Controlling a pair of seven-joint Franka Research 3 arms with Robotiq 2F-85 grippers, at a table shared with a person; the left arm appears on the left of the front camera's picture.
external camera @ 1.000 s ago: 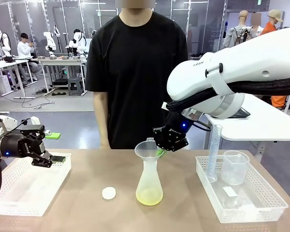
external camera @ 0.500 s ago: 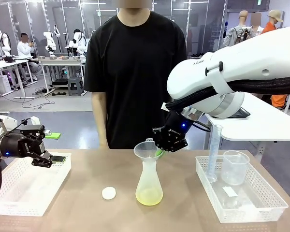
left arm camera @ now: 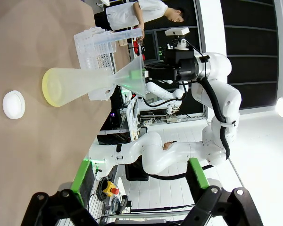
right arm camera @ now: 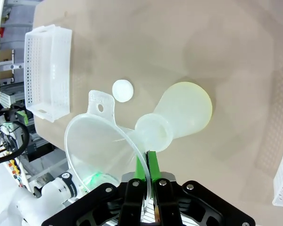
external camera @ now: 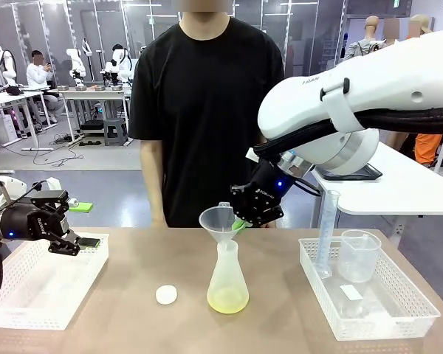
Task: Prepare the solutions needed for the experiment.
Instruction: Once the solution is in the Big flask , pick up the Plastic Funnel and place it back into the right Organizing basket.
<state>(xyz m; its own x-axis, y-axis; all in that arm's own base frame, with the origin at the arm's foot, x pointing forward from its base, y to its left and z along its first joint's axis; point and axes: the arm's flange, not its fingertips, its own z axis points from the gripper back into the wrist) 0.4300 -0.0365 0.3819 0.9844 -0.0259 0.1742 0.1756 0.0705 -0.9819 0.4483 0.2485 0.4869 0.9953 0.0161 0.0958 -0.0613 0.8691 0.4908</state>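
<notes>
- Soln: shallow yellow-green layer in flask base, below and just left of R gripper; flask upright, long axis vertical.
- Funnel stem at flask mouth, slightly tilted; R jaws clamped on its rim.
- L gripper jaws wide apart, well off over tray; we judge R nearer.

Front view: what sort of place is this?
Likely a robotics lab doing chemistry: the right claw grips a funnel at a flask, with a beaker and tray nearby.
</notes>
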